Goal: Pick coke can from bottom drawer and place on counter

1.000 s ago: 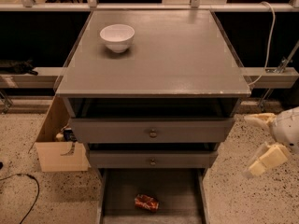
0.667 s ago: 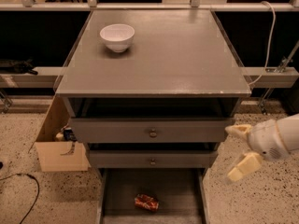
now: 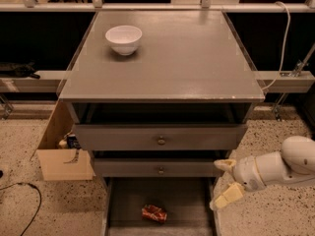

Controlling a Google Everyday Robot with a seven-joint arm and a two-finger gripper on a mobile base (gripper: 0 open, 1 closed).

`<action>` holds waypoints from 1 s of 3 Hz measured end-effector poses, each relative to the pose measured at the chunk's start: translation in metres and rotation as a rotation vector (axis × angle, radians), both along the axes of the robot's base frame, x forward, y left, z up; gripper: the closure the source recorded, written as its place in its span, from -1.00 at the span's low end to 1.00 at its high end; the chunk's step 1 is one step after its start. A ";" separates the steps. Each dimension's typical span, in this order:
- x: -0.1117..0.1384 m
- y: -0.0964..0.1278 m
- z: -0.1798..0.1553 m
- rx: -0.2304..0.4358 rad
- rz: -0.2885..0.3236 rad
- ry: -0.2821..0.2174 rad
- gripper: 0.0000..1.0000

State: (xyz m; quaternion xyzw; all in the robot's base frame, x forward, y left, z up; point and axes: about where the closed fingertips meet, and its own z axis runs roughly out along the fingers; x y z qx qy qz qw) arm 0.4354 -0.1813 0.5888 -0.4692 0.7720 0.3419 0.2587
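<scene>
The coke can (image 3: 154,213) is a small dented red can lying on its side on the dark floor of the open bottom drawer (image 3: 129,196), near its middle front. The counter (image 3: 177,58) is the broad grey slab on top of the cabinet. My gripper (image 3: 226,182) comes in from the right on a white arm, at the drawer's right wall, to the right of the can and above it. Its two pale fingers (image 3: 227,196) are spread apart and hold nothing.
A white bowl (image 3: 123,39) stands on the counter's far left. Two shut drawer fronts with round knobs (image 3: 161,141) sit above the open drawer. An open cardboard box (image 3: 63,149) stands on the speckled floor at the left. A white cable (image 3: 282,43) hangs at the right.
My gripper and arm have moved left from the far right, toward the right side of the bottom drawer. The can and bowl have not moved.
</scene>
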 end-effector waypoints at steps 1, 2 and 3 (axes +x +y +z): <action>-0.008 0.006 -0.047 0.040 -0.004 0.052 -1.00; -0.007 0.007 -0.046 0.038 -0.007 0.045 -1.00; -0.002 0.019 -0.076 0.081 -0.034 0.077 -1.00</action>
